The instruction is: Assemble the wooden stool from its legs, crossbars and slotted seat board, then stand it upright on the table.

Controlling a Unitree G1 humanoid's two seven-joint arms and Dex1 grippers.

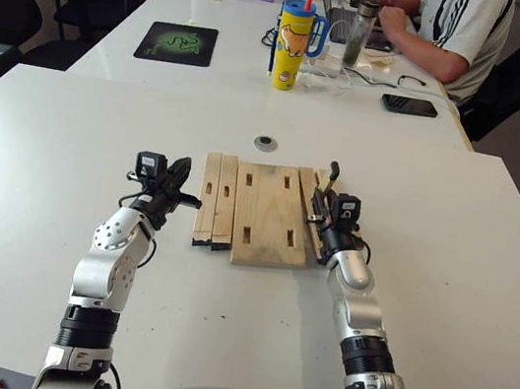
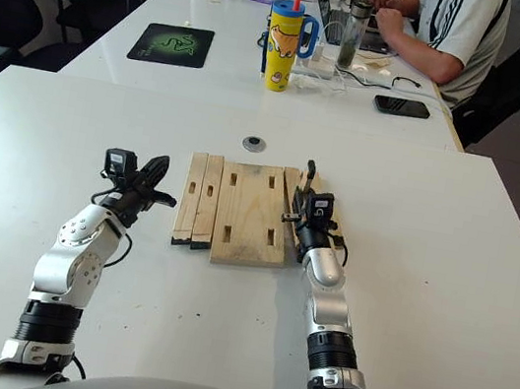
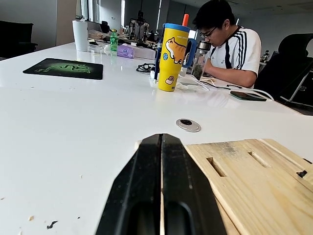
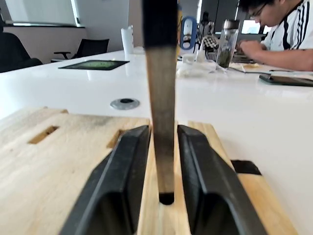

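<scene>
Your right gripper (image 4: pixel 163 142), 3 o'clock of seat board (image 1: pixel 267 211), opens to release upright crossbar, its end already in leg (image 4: pixel 157 220) slot. At 9 o'clock, left gripper (image 1: pixel 181 173) pinched empty beside spare legs (image 1: pixel 218 198).

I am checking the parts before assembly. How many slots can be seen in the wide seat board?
4. On the seat board: far-left slot, far-right slot, near-left slot, near-right slot. None seems hidden.
</scene>
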